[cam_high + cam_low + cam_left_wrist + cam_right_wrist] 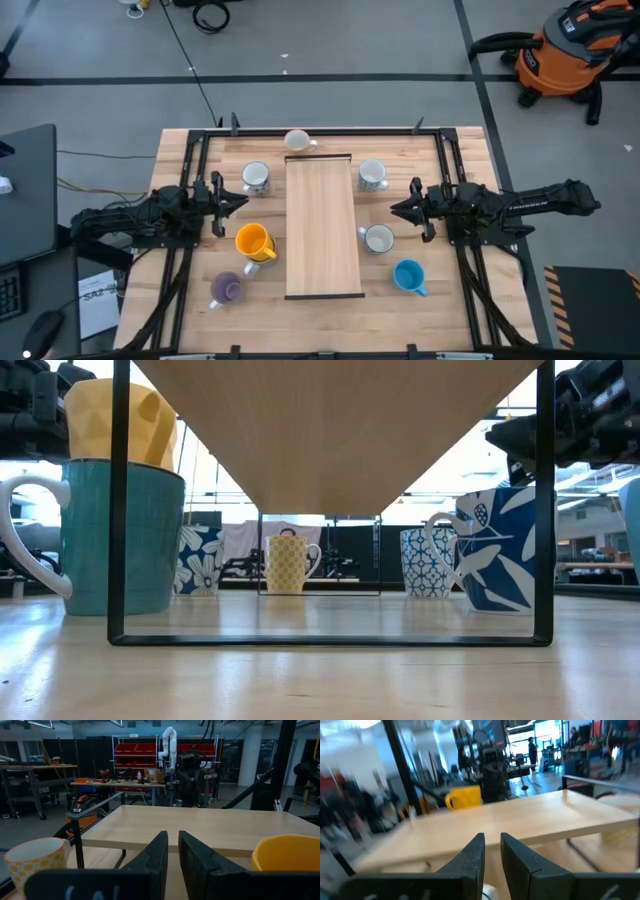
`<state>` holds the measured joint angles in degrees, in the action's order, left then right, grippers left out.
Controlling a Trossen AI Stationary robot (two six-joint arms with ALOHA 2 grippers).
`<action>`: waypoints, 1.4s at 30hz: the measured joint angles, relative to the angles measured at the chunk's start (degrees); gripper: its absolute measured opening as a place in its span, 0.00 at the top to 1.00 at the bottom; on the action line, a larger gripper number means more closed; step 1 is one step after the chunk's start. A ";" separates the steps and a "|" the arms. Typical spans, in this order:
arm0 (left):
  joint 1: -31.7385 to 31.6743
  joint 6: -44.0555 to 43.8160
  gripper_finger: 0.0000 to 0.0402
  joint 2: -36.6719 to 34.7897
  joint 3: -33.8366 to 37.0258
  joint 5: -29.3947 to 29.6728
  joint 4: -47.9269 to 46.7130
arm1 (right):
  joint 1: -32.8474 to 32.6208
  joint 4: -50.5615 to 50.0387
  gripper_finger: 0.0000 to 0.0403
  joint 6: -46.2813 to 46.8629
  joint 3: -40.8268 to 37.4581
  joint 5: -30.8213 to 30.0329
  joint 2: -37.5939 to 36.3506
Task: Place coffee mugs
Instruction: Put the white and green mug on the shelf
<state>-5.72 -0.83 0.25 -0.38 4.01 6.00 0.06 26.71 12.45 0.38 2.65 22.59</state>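
Several coffee mugs stand upright on their bases on the wooden table, around a raised wooden board. White ones stand at the far edge, left of the board and right of it. A yellow mug and a purple one stand at the near left, a blue one at the near right. My left gripper hangs slightly open left of the board, pointing level at it. My right gripper hangs slightly open on the other side, facing it.
The board rests on a thin black metal frame, with open room under it. Black rails run along the table's left and right sides under the arms. An orange shop vacuum stands on the floor beyond the table's far right corner.
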 joint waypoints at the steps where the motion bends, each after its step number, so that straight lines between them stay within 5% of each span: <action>1: 0.00 0.00 0.87 0.00 0.01 0.00 0.00 | 0.01 0.77 0.83 2.90 0.00 0.01 0.00; 8: -0.02 0.00 0.87 -0.01 0.01 1.33 0.00 | 0.00 7.26 0.78 7.36 0.00 0.00 0.00; 21: -0.02 -0.01 0.87 0.00 0.00 1.51 -0.02 | 0.01 15.83 0.46 7.38 0.08 -0.02 0.00; 29: -0.01 -0.01 0.87 0.00 0.00 1.51 -0.02 | 0.01 15.49 0.37 4.93 3.99 -0.02 0.02; 42: -0.01 -0.02 0.87 0.00 0.00 1.51 -0.02 | -0.01 -13.54 0.37 -4.17 22.63 -8.83 4.04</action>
<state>-5.73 -0.85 0.25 -0.38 5.52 5.98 0.06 13.18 8.28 23.02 -6.18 26.63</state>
